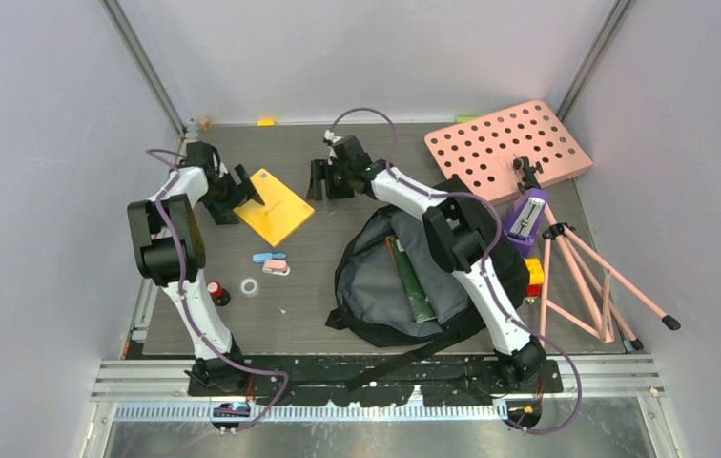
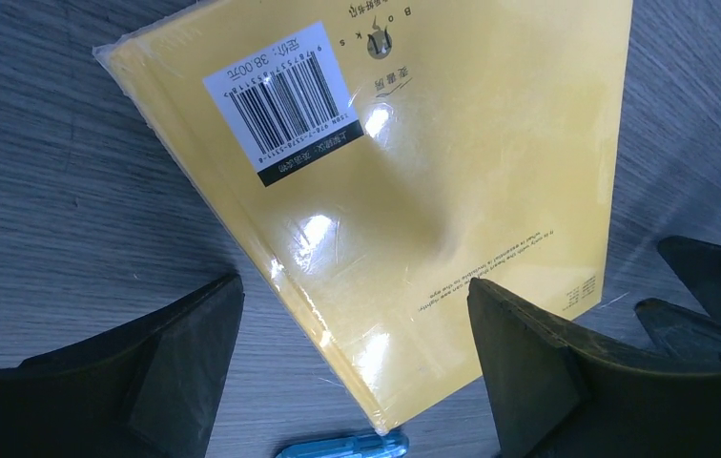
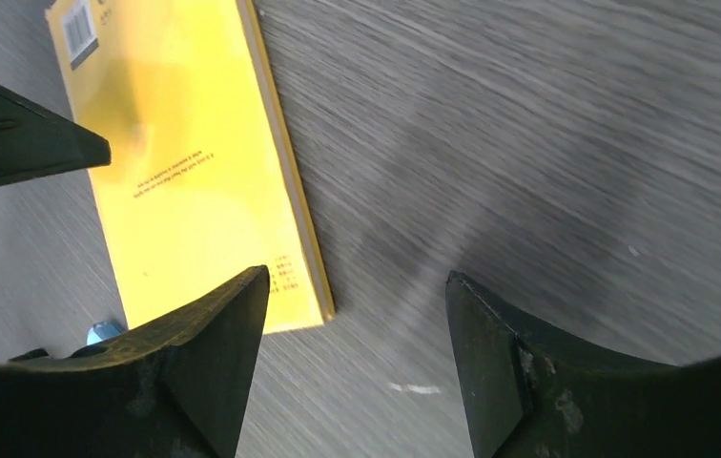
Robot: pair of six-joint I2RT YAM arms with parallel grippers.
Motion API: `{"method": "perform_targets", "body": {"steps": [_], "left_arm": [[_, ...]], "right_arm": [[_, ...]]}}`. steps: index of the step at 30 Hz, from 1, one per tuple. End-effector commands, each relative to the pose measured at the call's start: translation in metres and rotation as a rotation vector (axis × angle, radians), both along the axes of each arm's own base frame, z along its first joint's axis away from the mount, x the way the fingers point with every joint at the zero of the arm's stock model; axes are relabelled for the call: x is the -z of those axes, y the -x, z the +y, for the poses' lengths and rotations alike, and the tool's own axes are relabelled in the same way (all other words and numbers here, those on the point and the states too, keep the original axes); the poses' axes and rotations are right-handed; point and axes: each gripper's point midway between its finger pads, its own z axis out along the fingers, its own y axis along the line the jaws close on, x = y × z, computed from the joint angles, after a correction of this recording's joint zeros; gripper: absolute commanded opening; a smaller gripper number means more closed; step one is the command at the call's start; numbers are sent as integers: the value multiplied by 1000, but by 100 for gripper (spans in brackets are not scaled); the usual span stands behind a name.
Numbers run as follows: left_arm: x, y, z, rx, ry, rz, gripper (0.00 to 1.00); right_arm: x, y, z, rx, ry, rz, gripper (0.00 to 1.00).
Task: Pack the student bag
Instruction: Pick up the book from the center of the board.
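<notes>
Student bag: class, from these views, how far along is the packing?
Done: the student bag lies open with a dark green flat item inside. In hand: the left pincer and right pincer stand open at the yellow book, neither gripping it. Left: that book, plus the blue piece, tape roll and red-capped item on the table.

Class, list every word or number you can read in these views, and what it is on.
"38.00": price on the white barcode sticker of the yellow book, seen upside down.
"B O", "K S": either side of a logo on its cover.
Barcode digits, Chinese characters, small print lines: too small to read.
</notes>
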Motion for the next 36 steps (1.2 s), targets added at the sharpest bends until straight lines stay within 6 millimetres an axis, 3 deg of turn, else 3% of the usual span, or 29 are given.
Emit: {"method": "perform_targets", "body": {"steps": [1,7,12,19,28,31,36], "left_arm": [[26,11,-5,-4,48,69,91],[27,9,-18,13,91,64,89],[21,7,-35,42,126,48,89],[-9,6,-58,40,210,-40,89],[-68,15,-75,4,309,-237,89],[-87,22,-79,-16,339,-309,89],[-103,39,-83,-47,369,-387,90]], "right_arm": [[7,12,24,-121,-37,49,74],[24,29,49,-182,-143,194,72],[20,56,67,-242,-219,289,68],[-12,81,86,-226,-354,360,61],[-68,84,84,-161,-478,299,44],[-77,81,80,-133,-468,266,41],[-75,82,75,-111,-429,264,37]]}}
